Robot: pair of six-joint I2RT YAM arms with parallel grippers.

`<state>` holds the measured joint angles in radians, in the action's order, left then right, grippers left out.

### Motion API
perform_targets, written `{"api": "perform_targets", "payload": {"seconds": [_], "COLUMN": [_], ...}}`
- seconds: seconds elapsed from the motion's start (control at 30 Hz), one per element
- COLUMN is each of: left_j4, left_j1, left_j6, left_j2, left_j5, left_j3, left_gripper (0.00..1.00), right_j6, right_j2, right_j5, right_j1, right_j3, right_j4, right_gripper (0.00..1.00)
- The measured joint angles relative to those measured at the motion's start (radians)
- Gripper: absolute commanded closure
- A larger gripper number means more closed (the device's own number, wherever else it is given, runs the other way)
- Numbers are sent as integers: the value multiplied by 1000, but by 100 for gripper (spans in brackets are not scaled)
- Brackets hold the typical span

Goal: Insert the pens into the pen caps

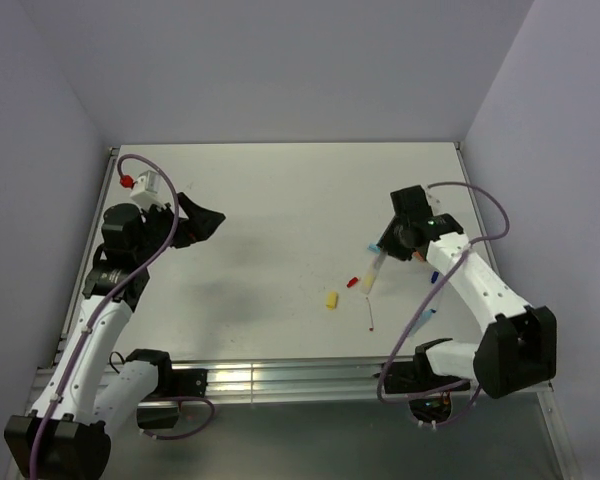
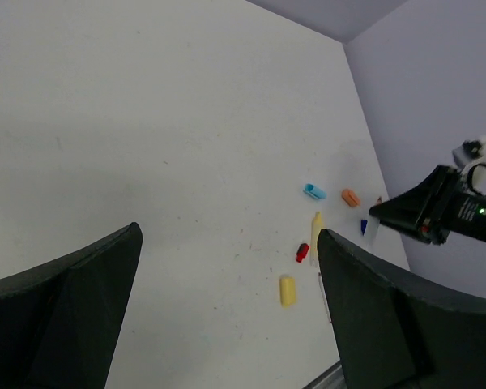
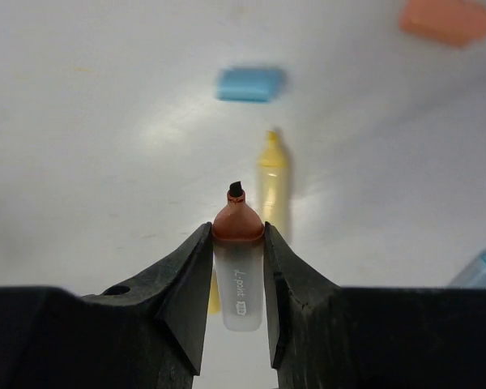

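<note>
Progress is minimal: the right gripper (image 3: pixel 238 237) clamps the white marker body with an orange-brown tip (image 3: pixel 241 292), tip forward, while the orange plastic cap (image 3: pixel 445 20) lies loose on the table ahead. The left gripper (image 2: pixel 228 235) hangs open and empty, well apart. Judging by the loose caps, no insertion is done yet.
</note>
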<state>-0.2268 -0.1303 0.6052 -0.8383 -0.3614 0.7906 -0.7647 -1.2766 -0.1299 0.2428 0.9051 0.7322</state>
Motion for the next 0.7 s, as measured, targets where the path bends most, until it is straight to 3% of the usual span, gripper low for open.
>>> {"api": "perform_targets", "payload": {"seconds": [0.3,0.5,0.7], "left_j4": [187,274,361], "left_j1": [-19,-176,-308], "left_j6": [95,123,145], "left_j2": [-97,-175,-267], "left_j5": [-193,-190,-154], "left_j3": [-39,-25,-3], "left_gripper": [15,27,28], "right_j6": [-2,-26,-55], "right_j2": [72,-2,-87], "right_j5": [-3,-9,-19], "right_j1": [158,295,435], "right_j3": [273,389,499], "right_j4": [-11,-14,-24], "right_gripper": [100,100,100]}}
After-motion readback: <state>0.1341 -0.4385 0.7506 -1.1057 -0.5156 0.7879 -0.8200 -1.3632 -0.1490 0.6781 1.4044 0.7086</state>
